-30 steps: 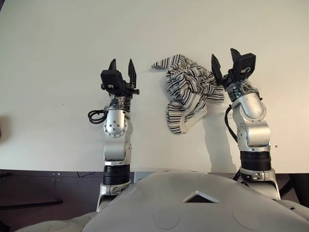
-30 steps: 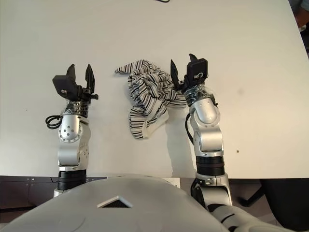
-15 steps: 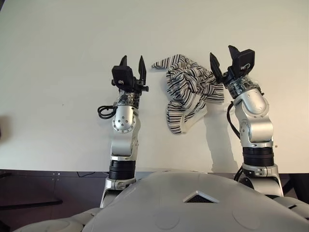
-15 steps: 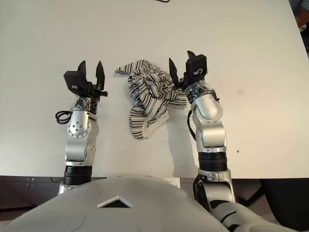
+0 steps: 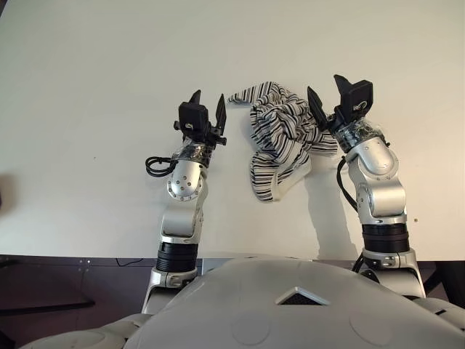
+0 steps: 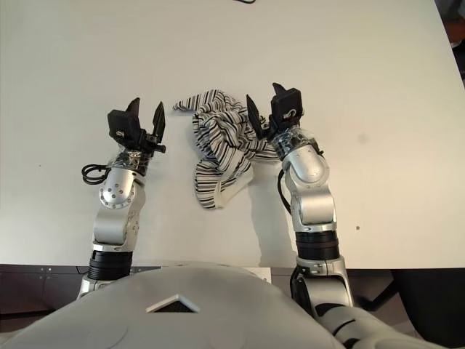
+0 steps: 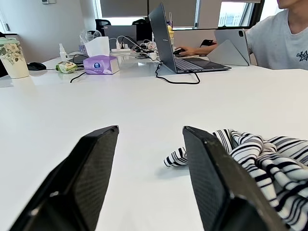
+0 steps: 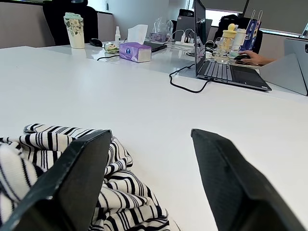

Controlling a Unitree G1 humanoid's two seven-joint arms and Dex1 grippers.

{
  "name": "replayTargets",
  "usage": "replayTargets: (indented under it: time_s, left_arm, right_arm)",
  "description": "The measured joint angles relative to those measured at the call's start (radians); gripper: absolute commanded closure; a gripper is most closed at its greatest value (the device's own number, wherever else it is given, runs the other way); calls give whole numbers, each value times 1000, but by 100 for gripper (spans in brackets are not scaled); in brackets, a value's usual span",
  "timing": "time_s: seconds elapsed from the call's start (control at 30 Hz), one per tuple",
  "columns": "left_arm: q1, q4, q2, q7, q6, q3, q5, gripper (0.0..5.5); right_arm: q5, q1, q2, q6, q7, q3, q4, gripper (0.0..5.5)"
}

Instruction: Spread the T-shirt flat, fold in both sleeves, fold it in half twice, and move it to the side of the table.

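**Black-and-white striped heap: notes for the spreading step**

A black-and-white striped cloth T-shirt (image 5: 280,142) is seen crumpled in a bunched heap on the white desk (image 5: 87,73), well in from the near edge, between the two arms. No sleeve or hem has yet been laid out, so the task is judged to be at its first step.

The left gripper (image 5: 208,98) is held with its jaws spread wide and empty, just beside the shirt's pointed striped tip (image 5: 236,97) but apart from it. The right gripper (image 5: 325,87) is likewise wide and empty, at the heap's opposite side. One finger is seen over the cloth's edge, and whether it touches cannot be told.

Recommended handling:
- Two well-separated edge points should be taken, one per gripper, rather than the bulk of the heap.
- A single layer should be pinched. A thick bunch is likely to drag folds along.
- The pointed tip is suggested for the left grasp. The white-edged loop (image 5: 272,190) toward the near edge is probably a neck or hem, but this is not confirmed.
- The cloth should be lifted slightly and drawn apart slowly, parallel to the near edge.
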Motion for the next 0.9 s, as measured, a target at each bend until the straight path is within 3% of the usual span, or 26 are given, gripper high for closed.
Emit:
replayTargets:
  time_s: [0.1, 0.27, 0.43, 0.63, 0.9]
  left_arm:
    - [2, -35, 49, -71, 26, -40, 10, 303]
    - [-14, -174, 347, -450, 61, -197, 32, 303]
    - [-39, -136, 542, -655, 23, -276, 98, 303]
    - [-151, 48, 637, -644, -304, -392, 269, 303]
    - [-165, 177, 801, -549, -522, -337, 285, 303]
  right_arm:
    - [-12, 5, -14, -2, 16, 12, 0, 246]
    - [-110, -2, -192, -75, 142, 53, 167, 246]
    - [-202, -87, -318, -199, 260, 129, 306, 246]
    - [-424, -196, -490, -517, 261, 245, 446, 246]
    - [-692, -303, -632, -800, -22, 269, 700, 246]
